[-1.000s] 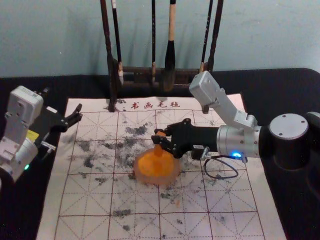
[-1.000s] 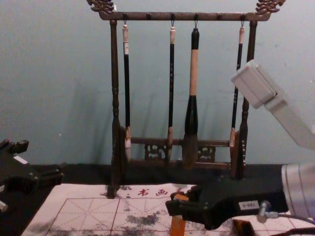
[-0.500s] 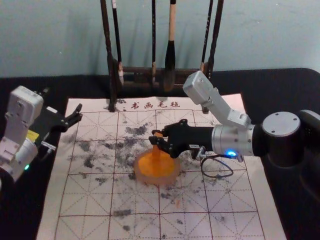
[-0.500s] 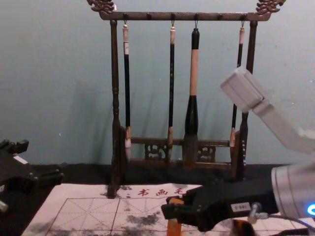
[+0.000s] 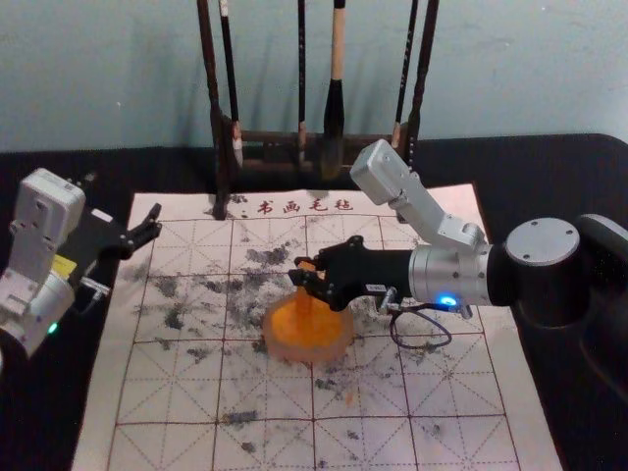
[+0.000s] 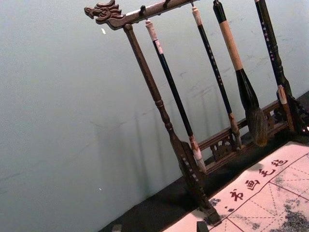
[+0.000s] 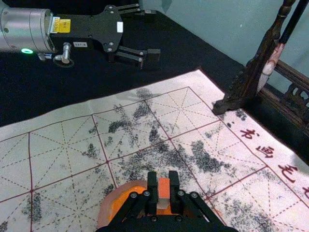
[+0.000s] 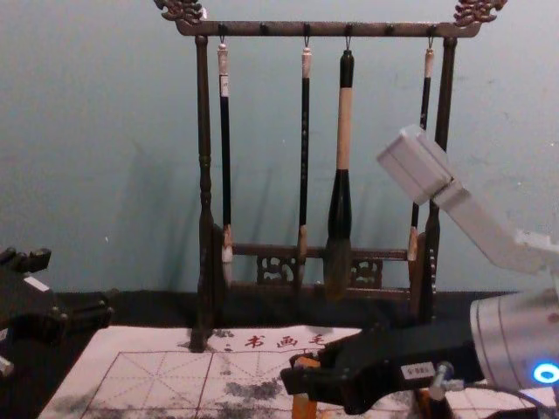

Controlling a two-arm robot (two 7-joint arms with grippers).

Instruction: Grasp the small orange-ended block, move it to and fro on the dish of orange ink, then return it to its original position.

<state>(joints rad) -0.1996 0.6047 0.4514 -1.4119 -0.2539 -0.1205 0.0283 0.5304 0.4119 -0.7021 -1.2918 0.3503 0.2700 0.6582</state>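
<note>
Far left: left gripper held off past the mat's edge, fingers spread, nothing between them. Same pose as in the earlier pictures; idle, I'd say.

Behind: brush stand, brushes hanging quiet. Gridded mat in front, smudged dark in patches, lying as it was.

Mid-mat: round dish, orange ink inside. Dish hasn't shifted. The block has: standing about upright over the ink, it has slid a little towards the robot's left across the last pictures. Lower end looks to be at the ink; how firmly it presses, can't tell from here. Orange upper end and a paler face show from the right wrist.

Right of dish: right gripper, reaching in from the robot's right, pinching the block near its top, one finger on each side. Arm has travelled leftward with it, so the block moves with the grip; no slip seen.

Reading: grasp done, the to-and-fro stroke under way. This looks like the leftward leg. Next calls for a reversal before the wall, block kept level in height. Risk: catching the rim and dragging the dish, or tilting the block in the pinch. Return to its place still ahead.
</note>
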